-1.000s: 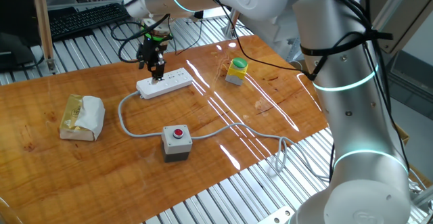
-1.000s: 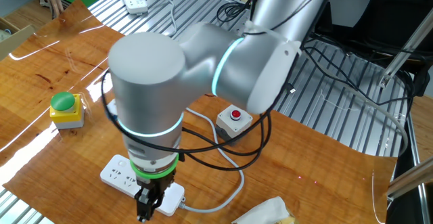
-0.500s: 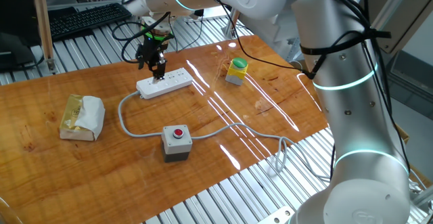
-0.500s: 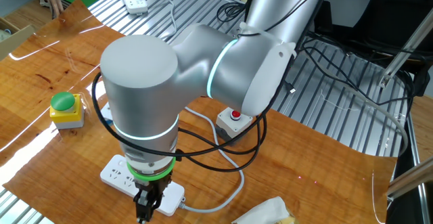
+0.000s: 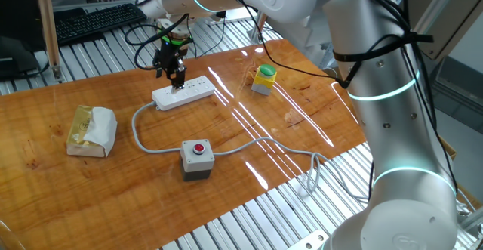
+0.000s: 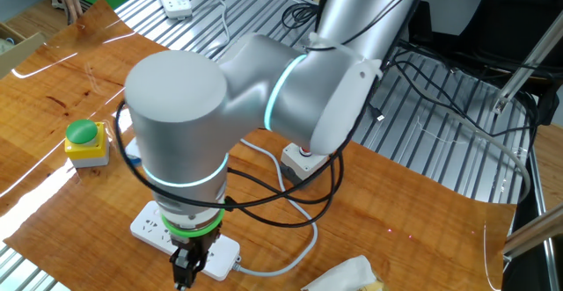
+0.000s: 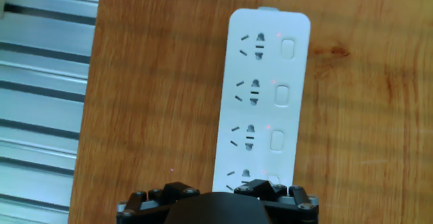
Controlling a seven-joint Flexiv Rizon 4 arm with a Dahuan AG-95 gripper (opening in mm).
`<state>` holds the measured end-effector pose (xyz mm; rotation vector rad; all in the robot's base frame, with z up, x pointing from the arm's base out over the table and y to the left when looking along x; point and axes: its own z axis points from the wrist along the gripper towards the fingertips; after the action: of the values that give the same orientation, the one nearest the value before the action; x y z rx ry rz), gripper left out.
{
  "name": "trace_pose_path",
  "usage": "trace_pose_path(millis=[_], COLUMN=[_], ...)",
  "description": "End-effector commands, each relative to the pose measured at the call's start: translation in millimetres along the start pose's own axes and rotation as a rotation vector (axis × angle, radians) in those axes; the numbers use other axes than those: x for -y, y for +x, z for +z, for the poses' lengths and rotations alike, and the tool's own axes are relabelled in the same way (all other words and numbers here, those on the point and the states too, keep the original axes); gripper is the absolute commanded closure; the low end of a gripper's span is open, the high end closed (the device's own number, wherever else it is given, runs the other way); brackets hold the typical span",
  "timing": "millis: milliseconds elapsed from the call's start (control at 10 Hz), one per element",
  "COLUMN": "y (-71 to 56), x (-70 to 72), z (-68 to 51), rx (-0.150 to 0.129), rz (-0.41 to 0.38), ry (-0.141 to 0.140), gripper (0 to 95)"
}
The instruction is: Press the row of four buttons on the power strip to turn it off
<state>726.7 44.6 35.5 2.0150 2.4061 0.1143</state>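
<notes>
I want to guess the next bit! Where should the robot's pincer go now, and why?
Probably straight down a little. In the hand view the pincer hangs over the nearest of the four buttons, at the cable end of the power strip. From the side it seems slightly above the strip, so that button looks not yet pressed. The other three wait further along.

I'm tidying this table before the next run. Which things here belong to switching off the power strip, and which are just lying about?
Belongs to the job:
- power strip
- four buttons along its edge
- tool above the strip

Lying about:
- grey box with red button
- yellow block with green button
- wrapped packet
</notes>
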Motion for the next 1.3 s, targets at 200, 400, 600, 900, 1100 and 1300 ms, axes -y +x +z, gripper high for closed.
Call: trace_pose_path(millis=[200, 400, 600, 900, 1100, 1300], y=[0.5, 1.7, 3.4, 5.2, 6.1, 6.6], x=[1.4, 2.5, 4.2, 6.1, 7.7, 10.3], z=[0.0, 0.9, 2.6, 4.5, 6.3, 8.7], rx=[0.007, 0.008, 0.009, 0.013, 0.016, 0.022], rz=[0.011, 0.014, 0.012, 0.007, 0.003, -0.003], ry=[-0.001, -0.001, -0.001, 0.000, -0.002, -0.001], gripper=[19.0, 19.0, 19.0, 19.0, 19.0, 19.0])
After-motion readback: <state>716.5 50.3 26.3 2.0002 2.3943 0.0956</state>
